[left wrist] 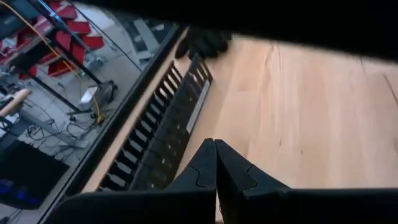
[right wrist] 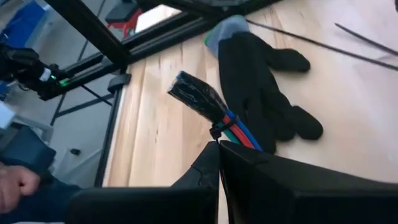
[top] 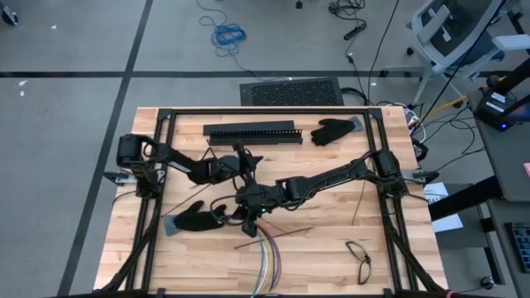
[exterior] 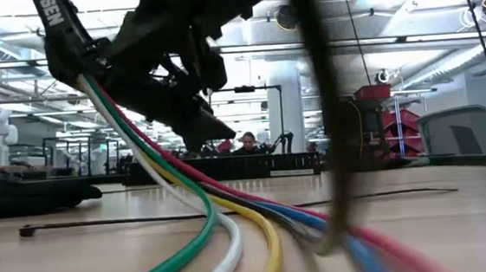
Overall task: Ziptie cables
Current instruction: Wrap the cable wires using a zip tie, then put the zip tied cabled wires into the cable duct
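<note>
White letters on an arm in the low view, only partly readable. One bunch of cables (top: 267, 257) near the table's front edge, long way running from the front edge toward the middle, where the right gripper (top: 251, 217) sits, pinched tight on the bunch's tied end (right wrist: 198, 94). Two black gloves: one (top: 196, 218) by that claw, one (top: 334, 130) at the back. One slotted bar (top: 252, 132). Left gripper (top: 241, 163) shut tight, holding nothing.

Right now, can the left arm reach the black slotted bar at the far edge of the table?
Probably yes. The left hand, shut, points right, alongside the slotted bar, with only bare table between them.
</note>
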Controlling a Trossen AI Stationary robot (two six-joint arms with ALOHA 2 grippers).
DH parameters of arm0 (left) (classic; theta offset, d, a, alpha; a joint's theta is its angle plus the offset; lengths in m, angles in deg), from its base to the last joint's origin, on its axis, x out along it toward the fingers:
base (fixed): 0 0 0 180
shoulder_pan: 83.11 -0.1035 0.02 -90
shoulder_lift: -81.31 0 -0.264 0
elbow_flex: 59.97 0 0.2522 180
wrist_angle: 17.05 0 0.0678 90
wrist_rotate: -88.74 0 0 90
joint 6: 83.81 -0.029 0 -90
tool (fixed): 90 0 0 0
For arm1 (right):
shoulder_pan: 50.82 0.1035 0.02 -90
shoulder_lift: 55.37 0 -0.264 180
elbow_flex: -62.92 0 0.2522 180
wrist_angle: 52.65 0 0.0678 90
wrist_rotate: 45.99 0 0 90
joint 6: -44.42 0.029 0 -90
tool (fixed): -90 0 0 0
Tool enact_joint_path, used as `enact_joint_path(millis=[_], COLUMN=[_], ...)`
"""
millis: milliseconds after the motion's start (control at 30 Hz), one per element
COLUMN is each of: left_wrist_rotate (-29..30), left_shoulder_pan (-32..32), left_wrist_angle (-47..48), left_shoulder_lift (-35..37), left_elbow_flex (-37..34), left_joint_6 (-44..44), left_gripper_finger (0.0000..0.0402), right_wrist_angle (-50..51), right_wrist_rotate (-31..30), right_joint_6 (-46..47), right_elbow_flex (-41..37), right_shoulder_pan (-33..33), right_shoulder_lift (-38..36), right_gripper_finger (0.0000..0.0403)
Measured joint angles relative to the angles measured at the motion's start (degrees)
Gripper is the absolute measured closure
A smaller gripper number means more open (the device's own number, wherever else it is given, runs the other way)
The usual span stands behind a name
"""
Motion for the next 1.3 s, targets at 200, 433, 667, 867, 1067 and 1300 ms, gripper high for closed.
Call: enact_joint_path(millis=[200,433,667,867,1067,1300], left_wrist_rotate=[-3.29,-5.13,-8.69,-10.27,-10.77,-11.96], left_shoulder_pan=[2.31,5.0,4.31,4.24,3.74,3.74], left_wrist_angle=[4.43,11.73,20.52,23.88,24.85,24.93], left_shoulder_lift=[0.02,0.04,0.08,0.3,0.43,0.43], left_elbow_flex=[0.08,0.33,0.57,0.92,1.86,2.32], left_joint_6=[0.03,-0.04,-0.09,-0.09,-0.29,-0.12], left_gripper_finger=[0.0401,0.0401,0.0401,0.0401,0.0401,0.0401], right_wrist_angle=[-0.87,-1.35,3.27,12.48,11.9,10.8], right_wrist_rotate=[0.0,0.81,0.86,-3.63,-5.12,-8.34], right_joint_6=[-0.39,-0.4,-1.7,-2.06,2.14,8.0], right_elbow_flex=[-0.08,-0.23,-0.37,-0.32,-0.65,-0.63], right_shoulder_pan=[0.09,0.3,-0.08,-0.12,0.09,0.34], right_shoulder_lift=[3.69,6.79,7.27,7.16,8.17,8.25], right_gripper_finger=[0.0403,0.0403,0.0403,0.0399,0.0337,0.0219])
